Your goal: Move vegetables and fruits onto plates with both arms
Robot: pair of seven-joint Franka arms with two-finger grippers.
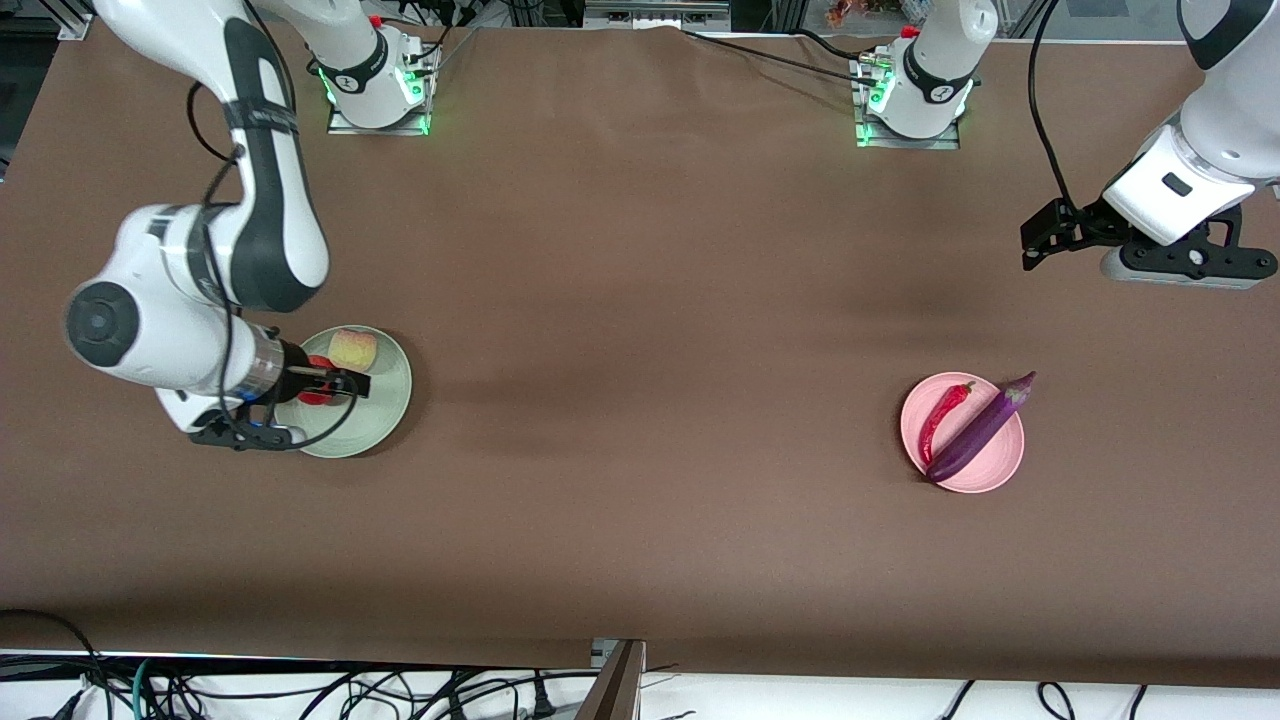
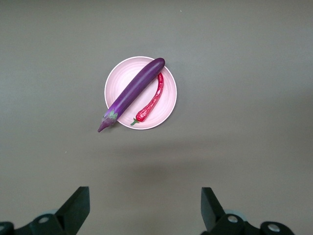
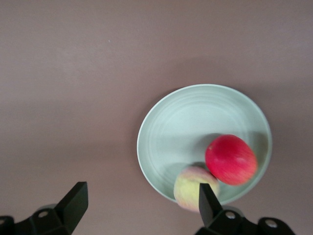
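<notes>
The pale pink plate [image 1: 1001, 456] holds the purple eggplant [image 1: 980, 428] and the red chili [image 1: 943, 412]; the eggplant's cap sticks out over the rim. All three show in the left wrist view: plate [image 2: 169, 105], eggplant [image 2: 133, 93], chili [image 2: 152, 102]. The pale green plate [image 1: 386, 402] holds the peach [image 1: 353, 350] and the red round fruit [image 1: 316, 398], partly hidden by the right wrist. My right gripper [image 1: 245, 437] [image 3: 142, 205] is open and empty, above the plate's [image 3: 171, 137] rim beside the peach [image 3: 190, 188] and red fruit [image 3: 231, 159]. My left gripper [image 1: 1190, 265] [image 2: 145, 210] is open and empty, high over bare table.
The brown table runs wide between the two plates. The arm bases stand along the table's edge farthest from the front camera. Cables lie off the table's near edge.
</notes>
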